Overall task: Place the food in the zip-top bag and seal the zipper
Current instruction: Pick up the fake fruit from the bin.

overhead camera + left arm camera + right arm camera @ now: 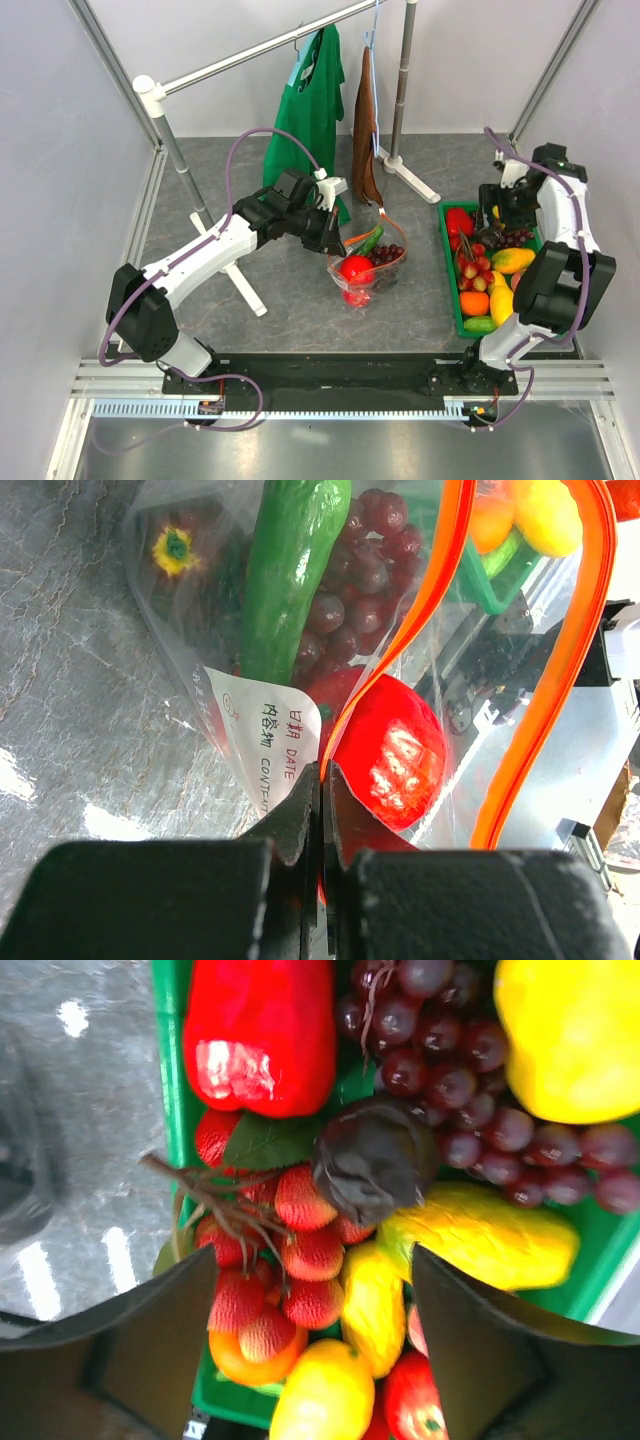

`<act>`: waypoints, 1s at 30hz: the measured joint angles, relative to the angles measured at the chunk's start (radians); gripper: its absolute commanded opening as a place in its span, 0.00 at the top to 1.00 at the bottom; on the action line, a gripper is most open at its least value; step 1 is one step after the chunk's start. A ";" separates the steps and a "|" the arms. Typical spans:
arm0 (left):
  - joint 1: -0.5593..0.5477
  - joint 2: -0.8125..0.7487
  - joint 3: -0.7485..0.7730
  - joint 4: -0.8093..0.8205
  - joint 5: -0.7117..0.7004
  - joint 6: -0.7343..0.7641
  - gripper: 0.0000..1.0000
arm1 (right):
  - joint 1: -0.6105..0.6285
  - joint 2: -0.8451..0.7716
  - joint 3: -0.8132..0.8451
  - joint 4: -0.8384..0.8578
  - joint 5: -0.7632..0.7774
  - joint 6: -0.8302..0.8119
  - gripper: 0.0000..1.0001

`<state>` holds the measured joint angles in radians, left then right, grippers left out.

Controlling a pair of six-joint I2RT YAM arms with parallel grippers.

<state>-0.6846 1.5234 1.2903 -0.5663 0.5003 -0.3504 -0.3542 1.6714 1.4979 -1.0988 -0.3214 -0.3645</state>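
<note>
Left hand (322, 780) pinches the zipper (428, 580) edge; right hand (315, 1260) gapes over crowded tray (168, 1080).

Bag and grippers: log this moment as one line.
left gripper: shut on zipper | right gripper: open above tray | bag: mouth open, food inside

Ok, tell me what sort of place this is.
Most likely a robot test cell: white panels enclose a grey table, two arms are bolted at its edge, and a clothes rail and tray of toy fruit look like props.
</note>
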 measured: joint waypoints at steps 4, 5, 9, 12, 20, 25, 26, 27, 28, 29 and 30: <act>0.000 0.000 0.000 0.000 0.000 0.000 0.98 | 0.037 0.019 -0.066 0.063 0.059 0.026 0.08; 0.000 0.000 0.000 0.000 0.000 0.000 0.98 | 0.046 0.027 -0.075 0.080 0.074 0.032 0.08; 0.000 0.000 0.000 0.000 0.000 0.000 0.98 | 0.055 0.041 -0.114 0.148 0.132 0.055 0.09; 0.000 0.000 0.000 0.000 0.000 0.000 0.98 | 0.055 0.046 -0.144 0.184 0.172 0.068 0.09; 0.000 0.000 0.000 0.000 0.000 0.000 0.98 | 0.055 0.083 -0.163 0.239 0.214 0.101 0.26; 0.000 0.000 0.000 -0.001 0.000 0.000 0.98 | 0.055 0.085 -0.164 0.249 0.218 0.107 0.41; 0.000 0.000 0.000 -0.001 0.000 0.000 0.98 | 0.055 0.085 -0.164 0.248 0.218 0.106 0.43; 0.000 0.000 0.000 -0.001 0.000 0.000 0.98 | 0.055 0.084 -0.164 0.246 0.218 0.103 0.44; 0.000 0.000 0.000 -0.001 0.000 0.000 0.98 | 0.054 0.082 -0.164 0.242 0.218 0.104 0.45; 0.000 0.000 0.000 -0.001 0.000 0.000 0.98 | 0.053 0.079 -0.164 0.238 0.218 0.102 0.46; 0.000 0.000 0.000 -0.001 0.000 0.000 0.98 | 0.051 0.076 -0.159 0.229 0.217 0.101 0.47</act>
<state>-0.6846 1.5234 1.2903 -0.5674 0.4999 -0.3504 -0.3031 1.7473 1.3388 -0.8700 -0.1040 -0.2630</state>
